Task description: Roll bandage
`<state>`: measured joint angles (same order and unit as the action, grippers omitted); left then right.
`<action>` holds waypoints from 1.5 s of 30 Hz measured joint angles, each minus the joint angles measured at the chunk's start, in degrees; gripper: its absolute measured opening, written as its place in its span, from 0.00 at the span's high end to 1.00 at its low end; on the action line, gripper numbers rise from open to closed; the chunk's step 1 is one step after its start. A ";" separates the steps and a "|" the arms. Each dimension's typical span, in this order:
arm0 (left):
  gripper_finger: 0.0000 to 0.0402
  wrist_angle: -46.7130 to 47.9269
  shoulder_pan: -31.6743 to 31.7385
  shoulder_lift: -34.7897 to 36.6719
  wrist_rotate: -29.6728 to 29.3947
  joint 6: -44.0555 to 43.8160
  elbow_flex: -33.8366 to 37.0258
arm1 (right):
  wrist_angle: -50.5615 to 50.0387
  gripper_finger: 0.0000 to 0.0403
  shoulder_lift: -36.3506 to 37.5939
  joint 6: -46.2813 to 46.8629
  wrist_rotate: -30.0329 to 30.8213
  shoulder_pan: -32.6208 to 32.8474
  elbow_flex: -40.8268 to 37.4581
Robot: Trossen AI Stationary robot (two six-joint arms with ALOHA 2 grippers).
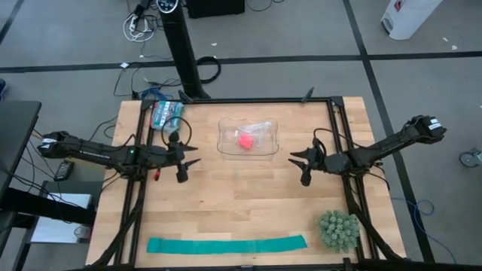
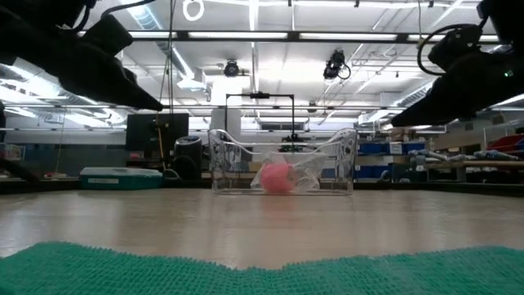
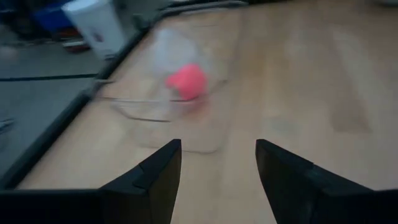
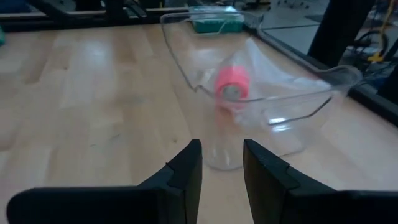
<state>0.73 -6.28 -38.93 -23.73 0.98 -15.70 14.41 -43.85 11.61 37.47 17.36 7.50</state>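
Two grippers flank your clear tray [image 1: 248,154], and neither holds anything. Nearest the front table edge, well clear of the tray, you have a teal strip [image 1: 226,245] lying flat and a spiky green ball [image 1: 337,230] off to its right; neither belongs to this job.

Further back, the left gripper [image 1: 181,158] hangs just left of the tray with its fingers [image 3: 152,177] about half open and nothing between them. The right gripper [image 1: 304,162] hangs just right of the tray, its fingers [image 4: 186,171] drawn to a narrow gap, also empty.

Beyond them, the bandage [image 4: 232,83] sits inside the tray as a small pink roll, lying on its side with one end facing the right gripper. A crumpled clear film appears to lie around it; whether it covers the roll cannot be told.

Judged from its look, the roll is light, soft and easily squashed, and its loose tail may unwind if you snag it. Take it across the round body, mid-length, with a gentle squeeze. Expect the thin tray to slide if nudged.

A teal box [image 1: 166,113] rests behind the tray, to its left.
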 joint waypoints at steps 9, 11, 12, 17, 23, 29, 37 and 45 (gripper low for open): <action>0.48 -13.12 -1.86 1.45 9.71 -1.69 9.43 | 1.41 0.74 0.74 0.99 -0.01 5.91 -0.60; 0.50 -15.10 -1.86 1.95 10.14 -3.34 11.75 | 1.26 0.73 0.76 -0.57 -0.02 7.63 -0.60; 0.51 -15.38 -1.86 2.12 10.15 -4.36 12.50 | 1.35 0.73 0.79 -1.38 0.00 8.43 -0.60; 0.58 -15.83 -2.86 2.74 12.18 -5.76 13.57 | 1.39 0.74 0.89 -3.65 0.79 11.86 -0.60; 0.64 -15.65 -3.99 2.68 17.43 -6.12 15.21 | 1.51 0.74 1.07 0.47 0.96 14.94 -3.51; 0.68 -14.20 -4.02 2.61 18.00 -7.50 15.19 | 4.69 0.74 1.05 7.37 0.85 16.00 -6.56; 0.68 -14.19 -3.96 2.60 15.67 -7.42 15.21 | 5.12 0.74 1.02 9.16 -0.09 15.96 -6.68; 0.68 -14.66 -3.96 2.59 15.67 -7.18 15.21 | 21.59 0.73 1.11 8.75 -0.76 15.26 -6.70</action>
<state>-13.93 -10.24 -36.34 -8.06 -6.20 -0.49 36.00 -42.74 20.36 36.71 32.62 0.80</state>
